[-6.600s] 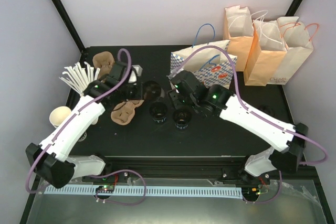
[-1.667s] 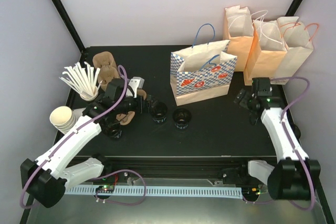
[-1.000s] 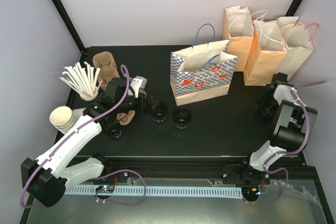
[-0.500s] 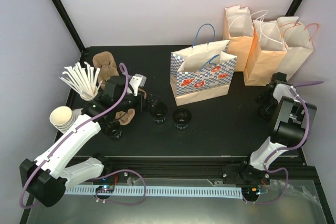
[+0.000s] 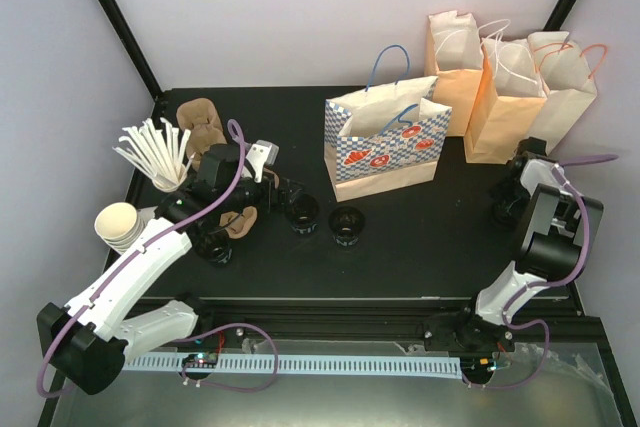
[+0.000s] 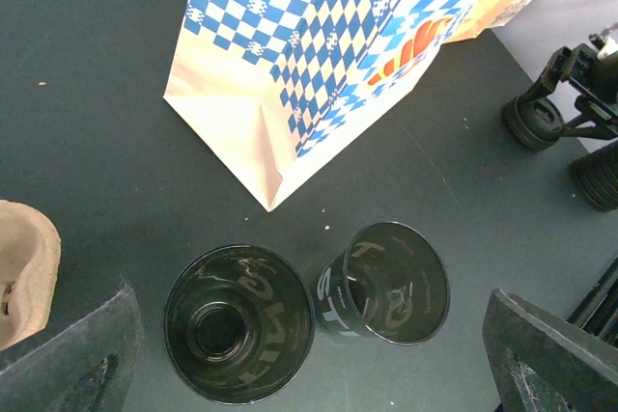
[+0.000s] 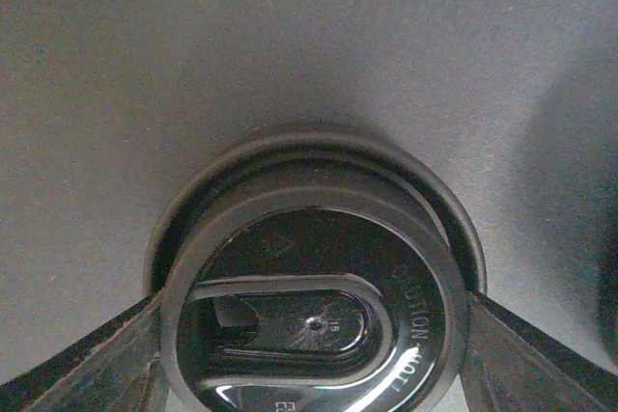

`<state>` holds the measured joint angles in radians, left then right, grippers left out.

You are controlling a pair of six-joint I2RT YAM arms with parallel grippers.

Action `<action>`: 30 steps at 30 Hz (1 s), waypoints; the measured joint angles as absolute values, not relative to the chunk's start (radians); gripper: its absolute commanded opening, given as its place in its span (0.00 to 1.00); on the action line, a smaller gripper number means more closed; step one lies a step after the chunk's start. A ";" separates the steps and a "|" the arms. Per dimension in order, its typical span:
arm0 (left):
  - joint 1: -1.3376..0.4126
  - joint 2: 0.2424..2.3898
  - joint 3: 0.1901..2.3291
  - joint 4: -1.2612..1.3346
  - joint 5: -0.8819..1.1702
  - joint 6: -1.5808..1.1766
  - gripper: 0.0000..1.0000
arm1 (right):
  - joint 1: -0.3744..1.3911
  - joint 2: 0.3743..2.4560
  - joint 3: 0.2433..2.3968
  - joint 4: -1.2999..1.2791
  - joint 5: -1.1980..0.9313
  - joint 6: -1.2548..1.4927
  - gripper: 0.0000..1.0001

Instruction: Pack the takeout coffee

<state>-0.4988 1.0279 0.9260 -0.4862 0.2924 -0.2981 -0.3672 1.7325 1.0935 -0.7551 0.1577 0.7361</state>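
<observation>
Two black takeout coffee cups stand open and lidless at mid-table. In the left wrist view they sit side by side, one upright and the other seen at a slant. My left gripper hovers open just above them, holding nothing. At the far right my right gripper points down over a stack of black lids. In the right wrist view the top lid fills the gap, and both fingers touch its rim.
A blue checkered paper bag stands open behind the cups, with orange paper bags at back right. White stirrers, stacked cream cups and brown pulp carriers crowd the left side.
The right gripper's fingers have widened and now sit around the top lid of the stack. The left gripper has drifted slightly and opened. The cups and bags have not moved.
</observation>
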 measured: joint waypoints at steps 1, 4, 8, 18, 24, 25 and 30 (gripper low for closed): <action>-0.499 1.028 0.926 -0.486 0.292 -0.298 0.99 | -0.367 1.723 1.093 -0.758 0.158 0.737 0.76; -0.499 1.029 0.927 -0.486 0.292 -0.297 0.99 | -0.367 1.668 1.092 -0.768 0.160 0.739 0.76; -0.499 1.030 0.927 -0.486 0.292 -0.291 0.99 | -0.367 1.597 1.092 -0.791 0.171 0.738 0.76; -0.499 1.036 0.927 -0.487 0.292 -0.287 0.99 | -0.322 1.457 1.048 -0.817 0.173 0.704 0.77; -0.499 1.044 0.927 -0.487 0.292 -0.287 0.99 | -0.075 1.408 1.002 -0.829 0.180 0.671 0.78; -0.499 1.045 0.927 -0.487 0.292 -0.287 0.99 | -0.017 1.390 0.988 -0.831 0.176 0.670 0.78; -0.499 1.049 0.926 -0.486 0.284 -0.289 0.99 | 0.216 1.223 0.883 -0.847 0.127 0.667 0.78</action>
